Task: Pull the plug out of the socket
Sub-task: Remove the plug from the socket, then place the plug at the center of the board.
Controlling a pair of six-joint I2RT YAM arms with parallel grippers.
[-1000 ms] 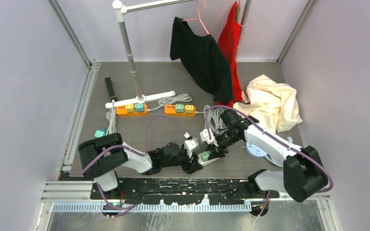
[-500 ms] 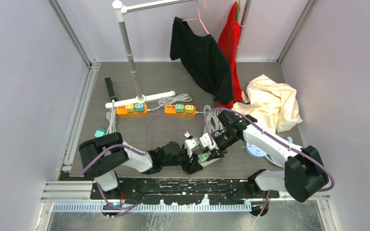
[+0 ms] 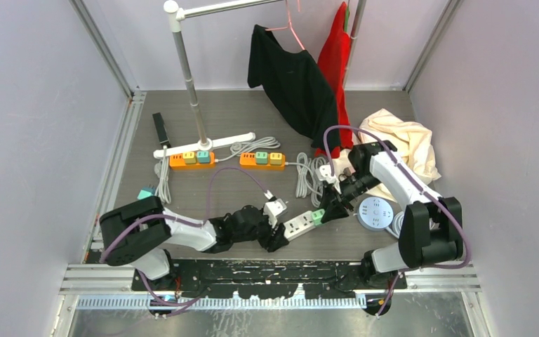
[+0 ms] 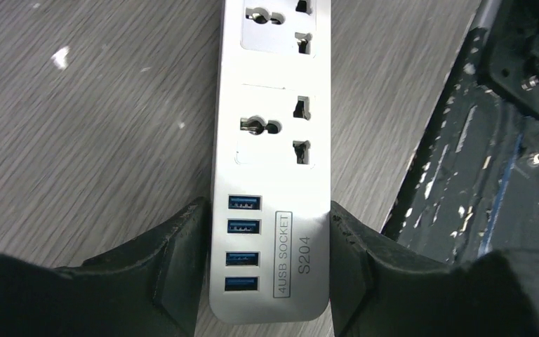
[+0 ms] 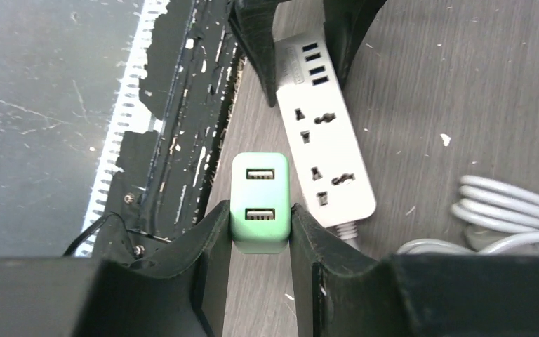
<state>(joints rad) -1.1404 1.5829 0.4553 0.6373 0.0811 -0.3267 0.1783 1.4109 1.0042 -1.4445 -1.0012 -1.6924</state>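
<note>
The white socket strip [image 3: 297, 225] lies on the grey floor, and my left gripper [image 3: 276, 239] is shut on its USB end. The left wrist view shows the socket strip [image 4: 270, 154] between my left gripper's [image 4: 270, 274] black fingers [image 4: 175, 260], its outlets empty. My right gripper [image 3: 326, 210] is shut on the green plug [image 3: 317, 217]. In the right wrist view the plug [image 5: 260, 200] sits between my right gripper's [image 5: 260, 219] fingers, off the socket strip [image 5: 326, 151] and beside its cable end.
Two orange power strips [image 3: 191, 159] [image 3: 262, 159] lie by the rack pole [image 3: 189, 77]. Coiled grey cable [image 3: 307, 175], a round light blue puck [image 3: 377, 212], cream cloth [image 3: 400, 147], hanging black [image 3: 295, 81] and red [image 3: 335, 56] garments surround me.
My right gripper has pulled the green plug out of the strip and swung right and back with it. The strip now lies flatter, still held by my left gripper.
</note>
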